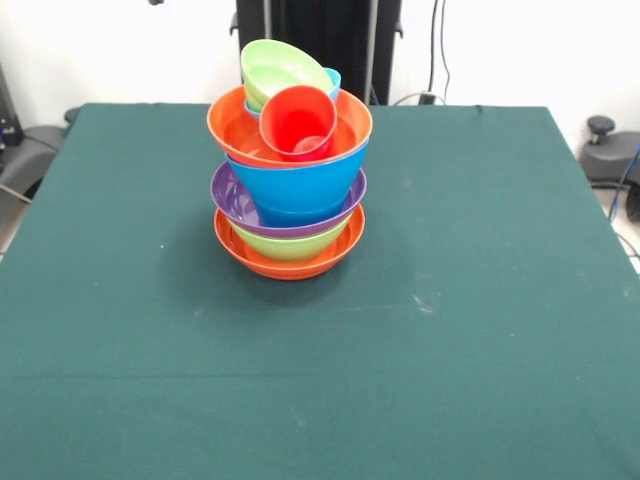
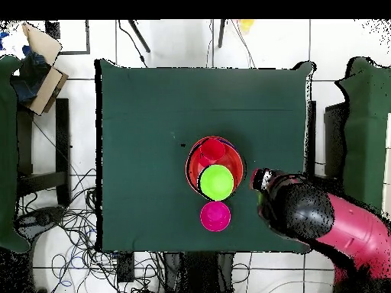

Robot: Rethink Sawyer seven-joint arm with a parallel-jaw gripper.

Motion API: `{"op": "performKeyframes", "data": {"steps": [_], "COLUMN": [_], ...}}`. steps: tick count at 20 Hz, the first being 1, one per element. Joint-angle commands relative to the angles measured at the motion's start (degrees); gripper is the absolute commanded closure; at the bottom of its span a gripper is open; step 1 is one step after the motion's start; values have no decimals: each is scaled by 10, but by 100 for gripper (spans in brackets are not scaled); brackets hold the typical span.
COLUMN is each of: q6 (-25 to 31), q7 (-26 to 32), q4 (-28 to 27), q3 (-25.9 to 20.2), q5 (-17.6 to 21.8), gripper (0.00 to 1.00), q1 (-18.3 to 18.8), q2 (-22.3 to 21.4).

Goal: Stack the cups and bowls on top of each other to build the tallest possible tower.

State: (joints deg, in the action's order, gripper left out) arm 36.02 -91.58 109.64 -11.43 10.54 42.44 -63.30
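End effector (image 2: 260, 181) beside tower (image 1: 289, 190)

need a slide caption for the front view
Tower of nested bowls on an orange base bowl, a tilted red cup on top.

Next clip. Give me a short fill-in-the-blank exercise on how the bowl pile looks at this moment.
1. The bottom of the tower of nested plastic bowls is a wide glossy bowl coloured ____.
2. Directly beneath the large glossy blue plastic bowl sits the wide bowl coloured ____.
3. The small glossy red plastic tumbler lies tilted inside the upper wide orange plastic bowl, its opening facing the ____.
4. In the overhead view, the small magenta plastic bowl sits on the dark green ____, beside the tower.

Missing words: orange; purple; camera; tablecloth
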Motion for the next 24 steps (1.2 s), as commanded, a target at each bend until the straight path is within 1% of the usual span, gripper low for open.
{"op": "performKeyframes", "data": {"steps": [1, 6, 7, 10, 12, 16, 19, 22, 23, 24], "q6": [48, 89, 98, 116, 112, 114, 96, 104, 115, 119], "q7": [130, 157, 161, 153, 144, 116, 106, 91, 81, 80], "q4": [-40, -105, -121, -138, -131, -116, -96, -89, -93, -96], "q3": [-79, -106, -111, -118, -121, -116, -118, -114, -106, -106], "q5": [18, 41, 45, 55, 57, 62, 64, 64, 69, 72], "gripper": [0, 0, 0, 0, 0, 0, 0, 0, 0, 100], "q1": [66, 105, 110, 115, 120, 115, 117, 116, 110, 109], "q2": [68, 104, 113, 116, 116, 98, 88, 98, 103, 105]}}
